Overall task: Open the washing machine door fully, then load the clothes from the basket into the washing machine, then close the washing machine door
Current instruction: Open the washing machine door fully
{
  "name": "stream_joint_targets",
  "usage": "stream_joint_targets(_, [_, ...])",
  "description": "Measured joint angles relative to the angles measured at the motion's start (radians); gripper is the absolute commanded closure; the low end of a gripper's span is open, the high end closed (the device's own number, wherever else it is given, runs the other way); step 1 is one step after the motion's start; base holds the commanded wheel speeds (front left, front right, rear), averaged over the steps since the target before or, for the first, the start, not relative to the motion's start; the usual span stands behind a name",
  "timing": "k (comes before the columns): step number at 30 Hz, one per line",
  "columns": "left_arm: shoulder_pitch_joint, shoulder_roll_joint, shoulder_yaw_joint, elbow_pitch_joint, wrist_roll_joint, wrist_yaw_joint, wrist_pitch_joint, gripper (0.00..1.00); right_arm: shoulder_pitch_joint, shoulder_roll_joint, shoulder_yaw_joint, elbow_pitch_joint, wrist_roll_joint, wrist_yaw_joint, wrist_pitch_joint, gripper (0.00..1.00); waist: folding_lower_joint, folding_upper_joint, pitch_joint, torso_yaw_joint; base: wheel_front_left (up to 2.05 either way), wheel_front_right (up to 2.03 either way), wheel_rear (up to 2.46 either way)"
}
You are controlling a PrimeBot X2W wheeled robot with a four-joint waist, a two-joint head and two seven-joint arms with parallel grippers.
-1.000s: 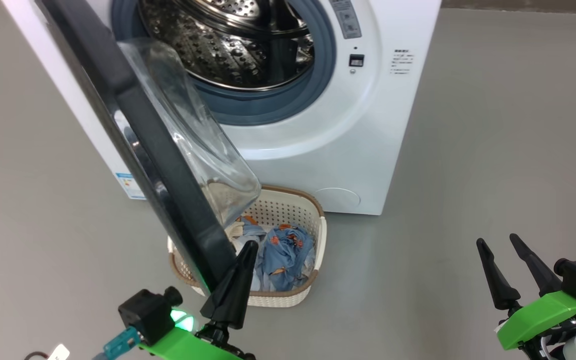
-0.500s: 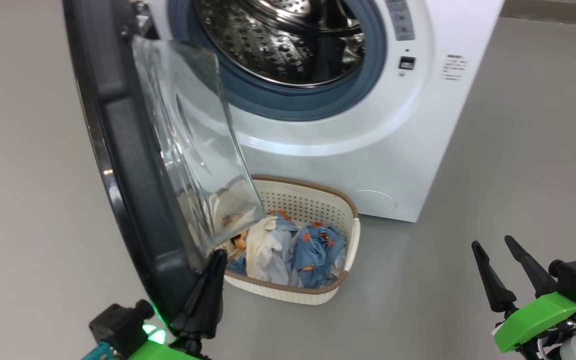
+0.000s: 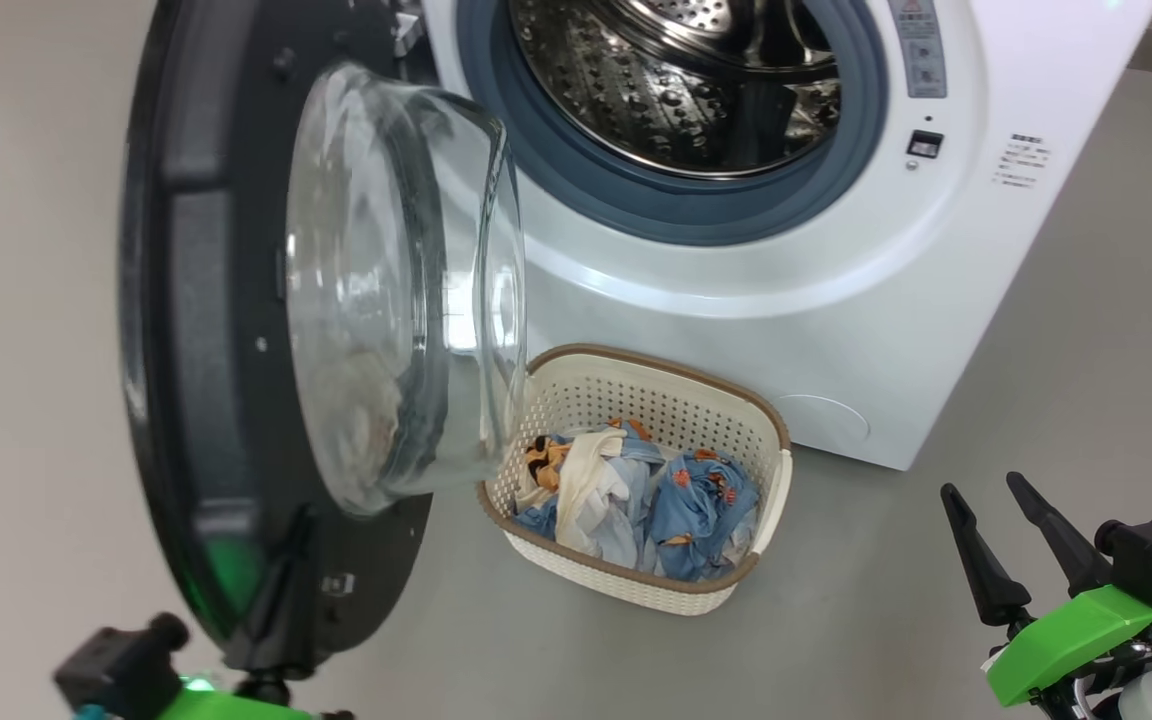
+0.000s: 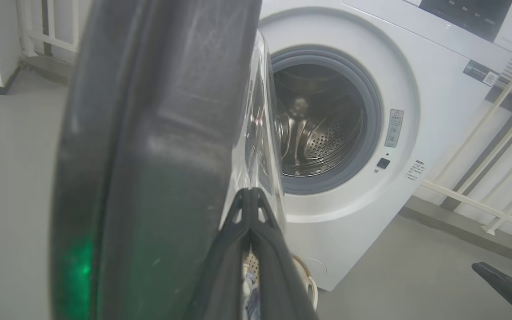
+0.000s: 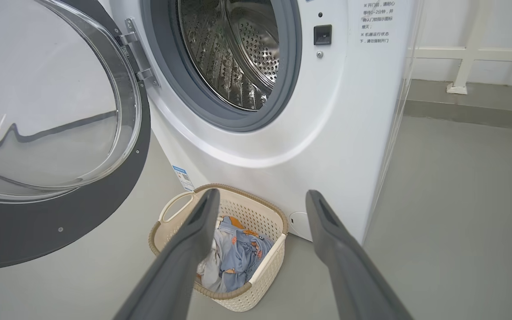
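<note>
The washing machine [image 3: 736, 300] stands with its steel drum [image 3: 686, 80] exposed. Its door [image 3: 176, 330] hangs open to the left, the glass bowl [image 3: 396, 290] bulging toward the basket. My left gripper [image 3: 298, 530] is shut, fingers together, and rests against the door's black rim low down; in the left wrist view the left gripper [image 4: 250, 195] lies along the door's [image 4: 158, 146] inner edge. The basket [image 3: 656, 362] sits on the floor before the machine, holding blue and cream clothes [image 3: 636, 490]. My right gripper [image 3: 983, 487] hovers open at the lower right, apart from the basket [image 5: 260, 284].
Grey floor [image 3: 1036, 350] surrounds the machine. A white railing [image 4: 482, 204] runs along the wall to the machine's right. A blue label sticker [image 5: 182, 175] is on the machine's lower left side. The right gripper's finger [image 4: 505, 284] shows at the left wrist view's corner.
The door has swung wider open to the left, with my shut left gripper moving along its rim. The head camera has shifted too. The right gripper has moved as well.
</note>
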Motion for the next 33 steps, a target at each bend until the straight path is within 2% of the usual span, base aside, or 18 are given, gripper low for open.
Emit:
stream_joint_targets(8, [-0.008,0.044,0.089,0.032,0.002,0.023,-0.013,1.0,0.0,-0.001,0.005,-0.001,0.0,0.0,0.0,0.0,-0.0001,0.0001,0.008,0.024,0.0,0.0,0.0])
stream_joint_targets(18, [-0.116,0.069,0.191,0.19,0.007,0.02,-0.033,1.0,-0.001,-0.007,0.009,-0.003,0.0,0.0,0.0,0.0,0.0,0.0,0.033,0.018,0.0,0.0,0.0])
stream_joint_targets(24, [-0.221,0.075,0.284,0.35,0.02,0.003,-0.039,1.0,-0.003,-0.007,0.002,-0.009,0.0,0.0,0.0,0.0,0.0,0.0,0.064,0.01,0.0,0.0,0.0])
stream_joint_targets(33, [-0.338,0.061,0.418,0.495,0.114,-0.036,-0.044,1.0,-0.008,-0.01,-0.002,-0.013,0.0,0.0,0.0,0.0,0.0,0.0,0.106,0.0,0.0,0.0,0.0])
